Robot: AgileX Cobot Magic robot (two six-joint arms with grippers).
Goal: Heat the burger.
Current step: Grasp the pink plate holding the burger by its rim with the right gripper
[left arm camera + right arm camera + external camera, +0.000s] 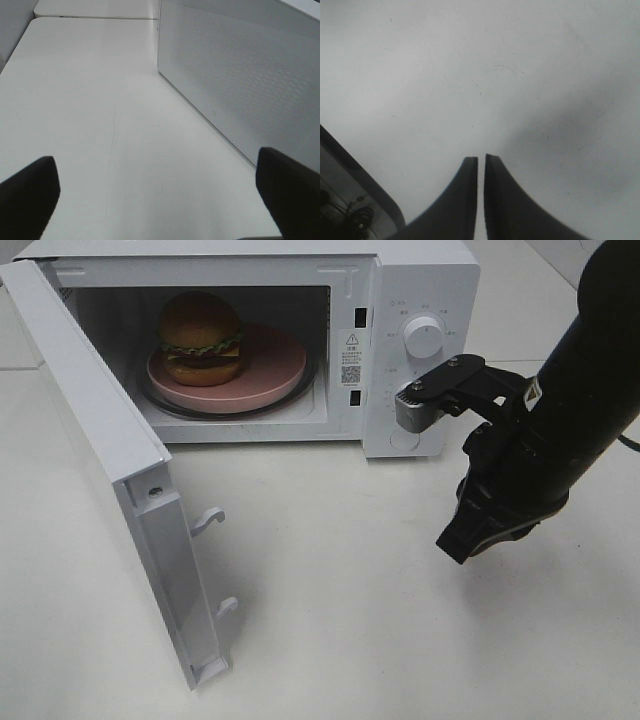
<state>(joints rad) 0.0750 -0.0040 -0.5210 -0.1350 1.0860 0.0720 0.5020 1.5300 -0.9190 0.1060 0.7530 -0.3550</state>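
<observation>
- The burger (pixel 200 338) sits on the pink plate (pixel 275 370) inside the microwave (pixel 420 280), towards the left of the cavity and upright, so loading looks finished
- The door (pixel 90 410) stands wide open, hinged on the left, with its latch hooks (pixel 210 518) facing the room; closing it is most likely the step in hand
- The right gripper (pixel 460 540) hangs in front of the control panel, fingers pointing down at the surface (pixel 350 620); the wrist view shows it all but clenched, with only a thin slit between the fingers, and grasping nothing
- The left gripper (pixel 155 170) is released, fingers spread wide and empty, low over the surface beside a white perforated panel (pixel 240 75); it does not show in the high view
- To close well, push on the door's outer face near its free edge, follow its arc, and press until both hooks seat
- Push gently enough that the microwave does not slide and the plate stays put
- Only then go for the dial (pixel 424 337)
</observation>
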